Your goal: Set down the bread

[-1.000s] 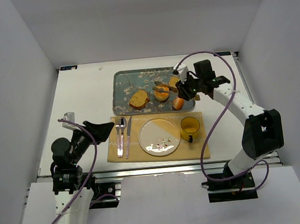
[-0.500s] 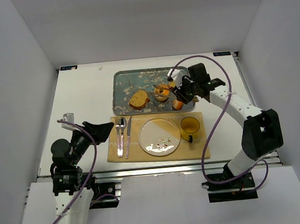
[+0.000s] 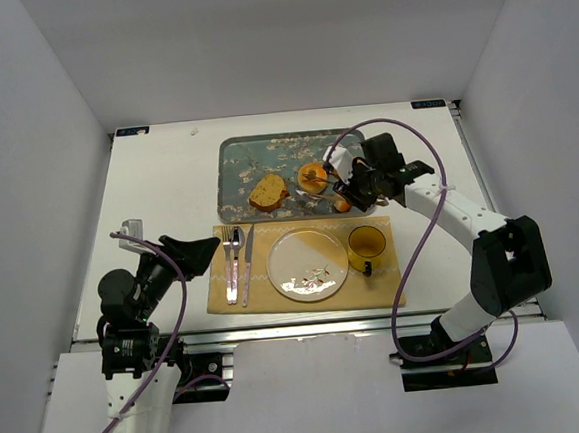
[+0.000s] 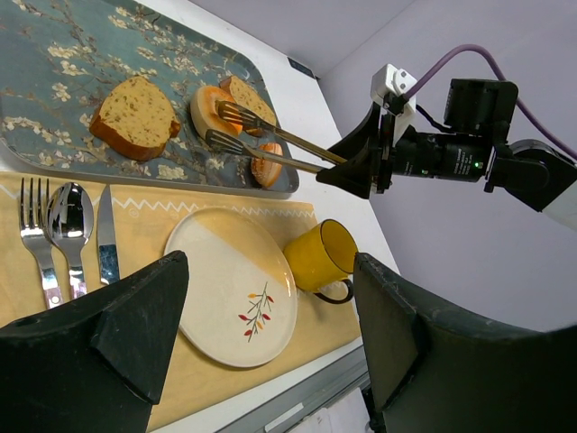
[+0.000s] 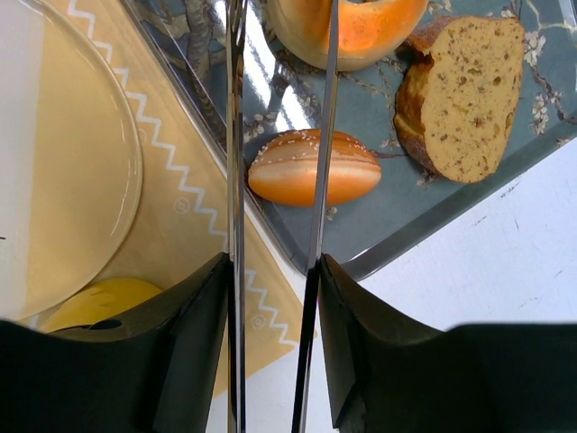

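Observation:
The bread (image 5: 464,95), a small squarish slice with a dark crust, lies at the right end of the blue floral tray (image 5: 379,216). It also shows in the left wrist view (image 4: 245,93); in the top view my right arm hides it. My right gripper (image 5: 275,271) is part open, holding metal tongs (image 5: 236,135), whose two arms stand apart and reach over a sesame bun (image 5: 315,170) to an orange round roll (image 5: 347,32). The bread lies to the right of the tongs, untouched. My left gripper (image 4: 269,271) is open and empty, raised at the near left (image 3: 192,249).
A larger pointed bread slice (image 3: 267,191) lies mid-tray. On the tan placemat (image 3: 385,284) stand a white plate (image 3: 307,263), a yellow mug (image 3: 367,242), and a fork, spoon and knife (image 3: 237,264). White walls close in three sides.
My right arm has come down and a little nearer with the tongs, bringing their tips over the orange roll. The left arm has not moved.

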You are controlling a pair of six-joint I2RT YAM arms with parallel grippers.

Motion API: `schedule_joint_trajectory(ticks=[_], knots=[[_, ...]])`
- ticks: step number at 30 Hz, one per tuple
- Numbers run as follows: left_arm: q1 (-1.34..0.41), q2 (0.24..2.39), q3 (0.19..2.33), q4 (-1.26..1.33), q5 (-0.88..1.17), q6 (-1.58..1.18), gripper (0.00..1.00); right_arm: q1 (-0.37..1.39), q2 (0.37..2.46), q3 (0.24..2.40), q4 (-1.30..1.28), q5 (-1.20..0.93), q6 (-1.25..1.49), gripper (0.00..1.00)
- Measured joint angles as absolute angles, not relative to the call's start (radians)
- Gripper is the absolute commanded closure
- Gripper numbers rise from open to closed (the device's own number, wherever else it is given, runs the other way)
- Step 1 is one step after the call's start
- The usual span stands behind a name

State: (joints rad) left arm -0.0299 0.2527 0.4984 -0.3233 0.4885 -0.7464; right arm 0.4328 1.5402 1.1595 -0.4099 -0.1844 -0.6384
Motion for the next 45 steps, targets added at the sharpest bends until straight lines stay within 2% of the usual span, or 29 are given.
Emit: schedule_joint_trajectory(ticks=[8, 11, 19, 25, 30, 37, 45], knots=[[-0.03, 0.253, 0.498, -0.323, 0.488, -0.747, 0.17, 0.434, 1.531, 1.147, -0.39, -0.152, -0.641, 0.55], [-0.03, 0.253, 0.498, -0.323, 0.488, -0.747, 0.17, 0.435, 1.531, 1.147, -0.389, -0.145, -0.65, 0.68], [-0.03, 0.253, 0.499, -0.333, 0.485, -0.748, 0.17, 0.44, 1.526, 1.147, -0.392, -0.142, -0.662, 0.91], [-0.03, 0.253, 0.499, -0.329, 0.485, -0.749, 0.17, 0.44, 1.445, 1.147, -0.435, -0.192, -0.655, 0.93], [-0.03, 0.253, 0.499, -0.329, 0.485, -0.749, 0.17, 0.44, 1.296, 1.137, -0.496, -0.285, -0.647, 0.92], [-0.03, 0.247, 0.498, -0.327, 0.486, -0.757, 0.17, 0.445, 1.077, 1.016, -0.647, -0.443, -0.694, 0.91], [-0.03, 0.245, 0.498, -0.31, 0.486, -0.766, 0.17, 0.532, 1.032, 0.911, -0.768, -0.482, -0.737, 0.88]])
